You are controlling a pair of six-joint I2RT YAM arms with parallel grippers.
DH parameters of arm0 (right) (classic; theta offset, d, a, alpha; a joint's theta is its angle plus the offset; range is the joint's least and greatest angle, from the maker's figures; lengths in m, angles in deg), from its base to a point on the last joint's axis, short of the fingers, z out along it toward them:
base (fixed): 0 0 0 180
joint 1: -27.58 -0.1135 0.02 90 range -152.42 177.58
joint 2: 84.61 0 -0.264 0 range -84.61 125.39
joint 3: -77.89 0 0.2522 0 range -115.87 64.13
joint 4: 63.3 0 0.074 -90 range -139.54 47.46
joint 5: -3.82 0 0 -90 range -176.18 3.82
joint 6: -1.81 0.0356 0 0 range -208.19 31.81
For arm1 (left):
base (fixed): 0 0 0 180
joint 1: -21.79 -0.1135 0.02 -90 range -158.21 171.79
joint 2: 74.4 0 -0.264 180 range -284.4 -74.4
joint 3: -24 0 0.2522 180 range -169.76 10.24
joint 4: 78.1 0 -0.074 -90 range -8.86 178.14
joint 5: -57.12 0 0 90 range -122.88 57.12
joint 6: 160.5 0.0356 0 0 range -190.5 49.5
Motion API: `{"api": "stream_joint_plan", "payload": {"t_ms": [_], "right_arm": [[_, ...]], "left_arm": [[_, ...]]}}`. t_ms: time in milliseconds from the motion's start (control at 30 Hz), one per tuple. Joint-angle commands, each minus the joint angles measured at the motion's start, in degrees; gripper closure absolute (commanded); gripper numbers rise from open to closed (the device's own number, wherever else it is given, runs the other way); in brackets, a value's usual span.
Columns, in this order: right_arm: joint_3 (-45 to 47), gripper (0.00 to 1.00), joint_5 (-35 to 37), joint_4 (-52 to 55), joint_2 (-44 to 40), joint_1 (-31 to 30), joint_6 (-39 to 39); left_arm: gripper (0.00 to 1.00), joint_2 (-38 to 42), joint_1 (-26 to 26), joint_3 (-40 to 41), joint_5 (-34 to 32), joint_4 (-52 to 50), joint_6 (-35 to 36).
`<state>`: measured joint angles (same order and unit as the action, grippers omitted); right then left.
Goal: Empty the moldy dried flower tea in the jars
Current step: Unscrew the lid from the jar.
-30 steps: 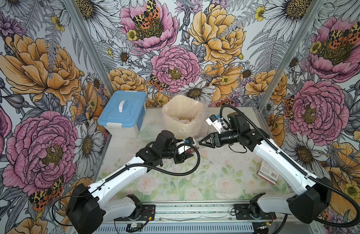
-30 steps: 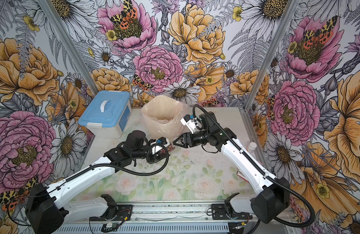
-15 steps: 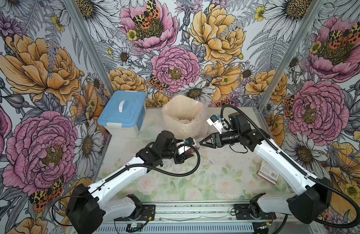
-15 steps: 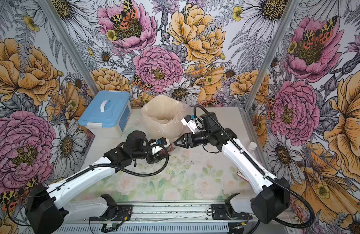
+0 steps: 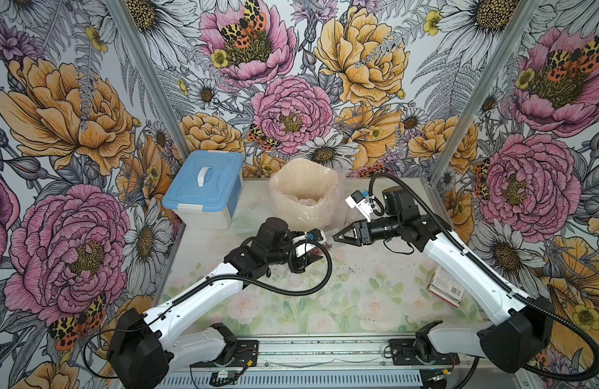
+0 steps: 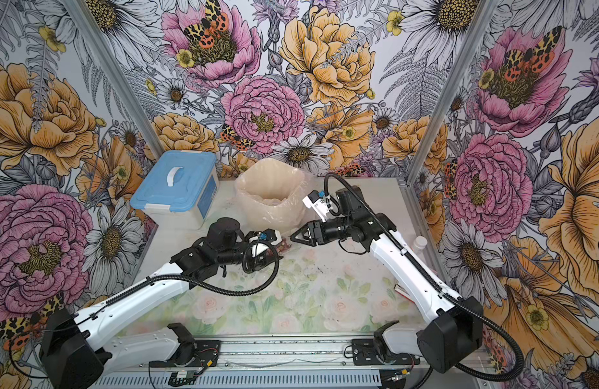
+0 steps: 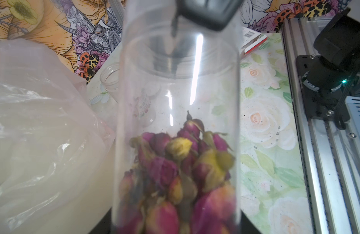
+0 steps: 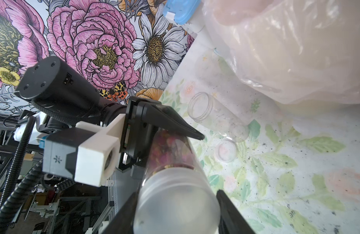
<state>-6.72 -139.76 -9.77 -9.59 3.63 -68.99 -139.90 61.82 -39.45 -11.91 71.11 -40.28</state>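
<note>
A clear jar [image 7: 178,97] is held level above the table, with my left gripper [image 7: 176,227] shut on its body. The moldy dried flower tea [image 7: 181,168], pink and yellow buds, fills the end nearest that gripper. In the right wrist view my right gripper [image 8: 177,212] is shut on the jar's frosted white lid [image 8: 175,202], one finger on each side. In both top views the two grippers [image 5: 309,261] [image 5: 336,236] face each other in front of the bag. An empty open jar [image 8: 213,115] stands on the table, with a loose lid [image 8: 225,151] beside it.
A bin lined with a translucent bag [image 5: 303,198] stands just behind the grippers. A blue-lidded box [image 5: 203,188] sits at the back left. A red-and-white carton [image 5: 446,286] lies at the right edge, and a white-capped bottle [image 6: 419,242] stands near it. Dark specks dot the flowered mat.
</note>
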Motion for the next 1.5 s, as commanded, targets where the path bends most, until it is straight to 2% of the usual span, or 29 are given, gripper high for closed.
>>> {"api": "stream_joint_plan", "payload": {"t_ms": [0,800,1333,1467], "right_arm": [[-0.5,0.44,-3.2,-0.1,-2.0,0.5,-0.4],[-1.2,0.44,-2.7,-0.1,-2.7,1.2,-2.7],[-2.1,0.44,1.8,-0.1,-4.1,1.1,-5.5],[-2.4,0.44,0.6,-0.1,-4.1,1.2,-6.2]], "left_arm": [[0.60,1.7,-0.3,1.3,-1.6,2.4,-0.3],[0.61,2.4,-0.5,2.3,-2.5,3.5,-0.9],[0.62,2.7,-0.5,2.4,-4.5,3.6,-0.9],[0.62,2.7,-0.5,2.4,-4.1,4.1,-0.9]]}}
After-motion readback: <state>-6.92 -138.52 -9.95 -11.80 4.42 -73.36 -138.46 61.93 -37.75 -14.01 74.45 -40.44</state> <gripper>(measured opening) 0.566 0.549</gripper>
